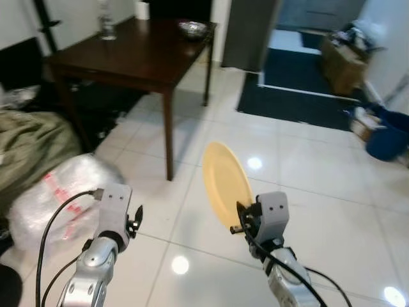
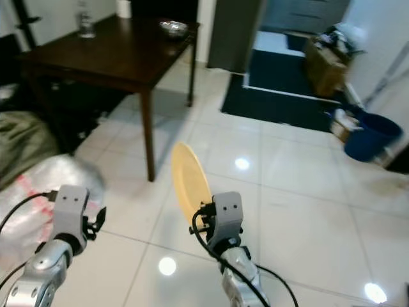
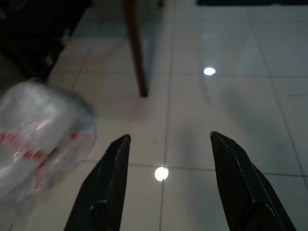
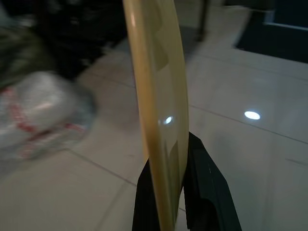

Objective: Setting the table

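Above tiled floor — right gripper clamping upright plate.

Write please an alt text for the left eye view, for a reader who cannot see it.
The right gripper holds a round pale yellow plate upright on its edge above a glossy white tiled floor. The left gripper is raised beside it. Ahead on the left stands a dark wooden table with a small metal bowl.

Pale yellow round plate, glossy and plain, stood nearly on edge above the white tiled floor, its lower rim pinched between black fingers, well short of the dark wooden table.
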